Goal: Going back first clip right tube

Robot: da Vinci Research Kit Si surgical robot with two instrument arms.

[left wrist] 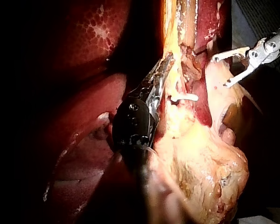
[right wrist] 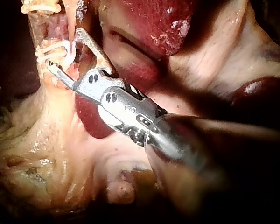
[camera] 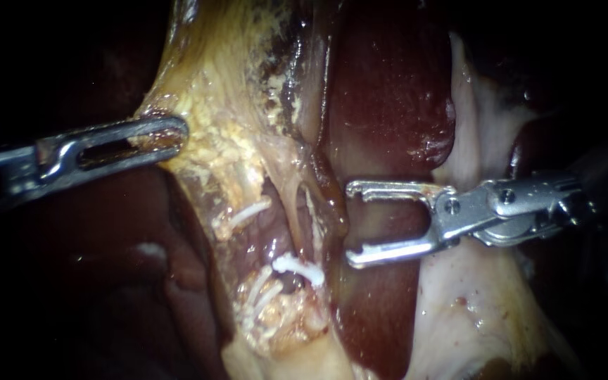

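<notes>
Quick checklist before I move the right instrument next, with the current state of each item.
1. Right instrument jaws open, holding nothing: ok.
2. Its jaws apart from the clip: ok.
3. Clip fully closed: cannot tell.
4. Left instrument jaws shut on the yellow tissue: ok.
5. Liver behind the right jaws untouched: cannot tell.

clip (camera: 298,268): white | clamped across tube (camera: 290,222) (crosswise) | tube: pale, thin, taut
</notes>
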